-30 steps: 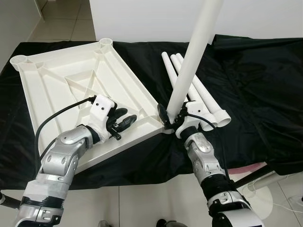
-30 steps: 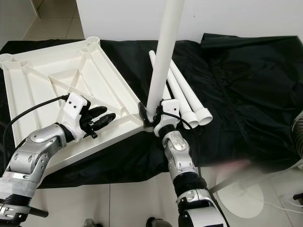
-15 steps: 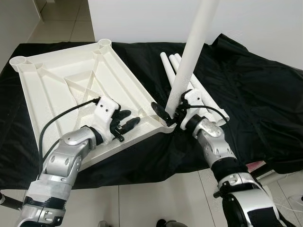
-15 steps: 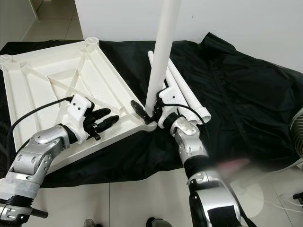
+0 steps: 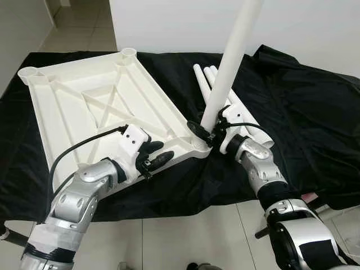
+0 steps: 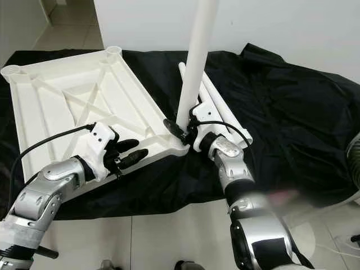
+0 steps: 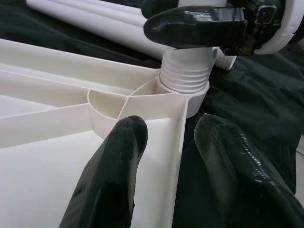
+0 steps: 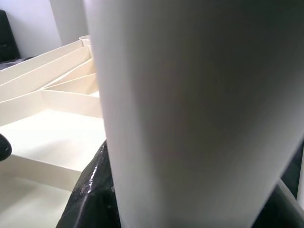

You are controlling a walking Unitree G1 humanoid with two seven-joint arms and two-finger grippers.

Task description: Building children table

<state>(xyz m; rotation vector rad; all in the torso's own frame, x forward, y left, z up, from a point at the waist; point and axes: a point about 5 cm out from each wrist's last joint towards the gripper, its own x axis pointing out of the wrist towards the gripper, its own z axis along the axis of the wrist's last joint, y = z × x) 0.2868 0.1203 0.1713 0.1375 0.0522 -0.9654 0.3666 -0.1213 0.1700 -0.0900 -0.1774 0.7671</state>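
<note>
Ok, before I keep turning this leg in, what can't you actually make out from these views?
- Upright leg: top cut off by the head views' upper edge.
- Thread depth in the corner socket: its wall hides the lower turns in the left wrist view.
- Spare legs: near ends hidden behind the right gripper.
- Right wrist view: the leg blocks the socket.

Home room: tiled floor point(image 5: 79, 25), white wall point(image 5: 315, 22).

My 2 head views are bright, evenly lit and sharp, with soft shadows under the white tabletop point(image 5: 90, 107). My right wrist view is blurred by the close leg point(image 8: 190, 109); my fingers point(image 7: 114, 175) carry glare.
</note>
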